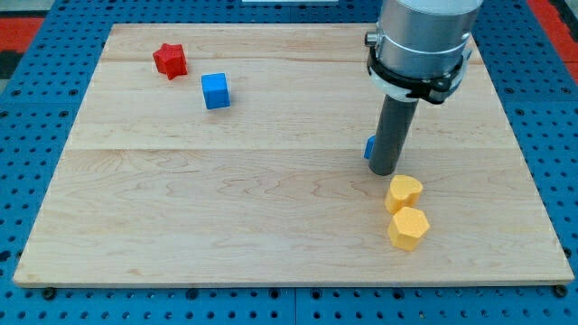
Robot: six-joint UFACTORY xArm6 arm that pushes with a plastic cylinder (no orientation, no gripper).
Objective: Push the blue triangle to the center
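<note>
- A red block point(170, 60), star-like in shape, lies near the view's top left of the wooden board point(226, 208).
- A blue cube point(216, 91) sits just to its right and a little lower, apart from it.
- Right of centre, only a sliver of a blue block point(369, 148) shows at the rod's left edge; its shape is hidden, though it appears to be the blue triangle.
- My tip point(385, 171) rests on the board, touching or just beside that block; there is no claw to open or close.
- Below the tip, a yellow heart-like block point(404, 192) and a yellow hexagon point(408, 227) sit touching each other.
</note>
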